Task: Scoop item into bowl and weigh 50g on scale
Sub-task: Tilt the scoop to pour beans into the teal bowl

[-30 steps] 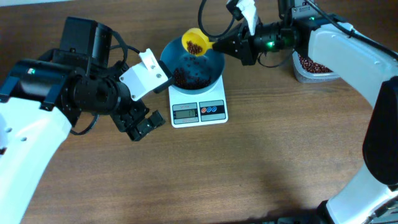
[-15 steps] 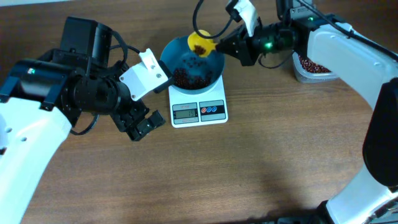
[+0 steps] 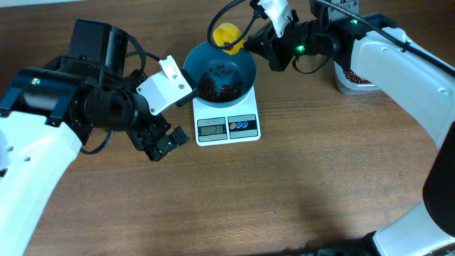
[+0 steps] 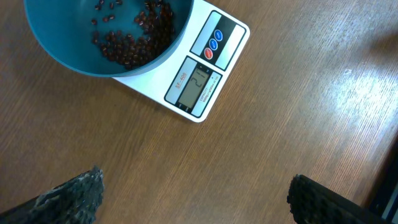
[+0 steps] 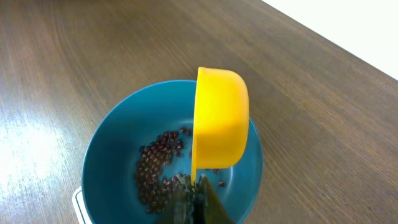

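Note:
The teal-blue bowl (image 3: 245, 73) stands on the white scale (image 3: 253, 133) and holds a loose layer of dark red-brown beans (image 3: 217, 82). The bowl (image 5: 112, 149), the beans (image 5: 155, 171) and the scale (image 4: 214, 74) show in the wrist views too. My right gripper (image 3: 257, 44) is shut on the handle of a yellow scoop (image 3: 227, 35), which is turned on its side over the bowl's far rim; in the right wrist view the scoop (image 5: 221, 118) shows its outside. My left gripper (image 3: 163, 146) is open and empty over bare table left of the scale.
A clear plastic tub (image 3: 353, 80) with more beans stands at the back right, partly under my right arm. The scale's display (image 4: 197, 84) shows digits. The table's far edge lies just behind the bowl.
The right gripper has turned the scoop from tilted and partly full to on its side and lifted it toward the bowl's far rim. Its beans have fallen into the bowl. The left arm has not moved.

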You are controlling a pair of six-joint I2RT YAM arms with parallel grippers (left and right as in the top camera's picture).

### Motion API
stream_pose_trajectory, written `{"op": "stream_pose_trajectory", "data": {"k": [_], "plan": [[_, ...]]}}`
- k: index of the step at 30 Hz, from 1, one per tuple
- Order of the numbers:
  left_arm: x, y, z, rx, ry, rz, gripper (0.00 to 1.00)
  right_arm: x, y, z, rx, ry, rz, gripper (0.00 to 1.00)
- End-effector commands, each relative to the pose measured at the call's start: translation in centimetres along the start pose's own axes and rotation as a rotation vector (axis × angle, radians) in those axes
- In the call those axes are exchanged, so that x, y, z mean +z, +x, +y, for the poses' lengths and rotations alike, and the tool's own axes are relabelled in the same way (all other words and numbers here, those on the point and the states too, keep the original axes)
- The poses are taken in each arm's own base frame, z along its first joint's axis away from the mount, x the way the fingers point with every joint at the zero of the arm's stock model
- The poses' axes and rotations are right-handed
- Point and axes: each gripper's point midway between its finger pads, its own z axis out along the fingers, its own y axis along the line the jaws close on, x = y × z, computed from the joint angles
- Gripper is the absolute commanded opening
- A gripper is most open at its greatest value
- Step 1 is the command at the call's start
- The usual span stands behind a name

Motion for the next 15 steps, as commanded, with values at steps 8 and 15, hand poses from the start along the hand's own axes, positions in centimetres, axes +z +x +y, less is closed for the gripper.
{"op": "stream_pose_trajectory", "data": {"k": [8,15], "plan": [[-0.3,-0.6,0.2,-0.009,-0.004,-0.013,0.99,-1.8,-1.6,1.0,-0.055,0.145,0.07,0.04],[-0.3,-0.6,0.2,-0.009,-0.004,-0.013,0.99,-1.3,-2.0,0.6,-0.105,0.264,0.109,0.04]]}}
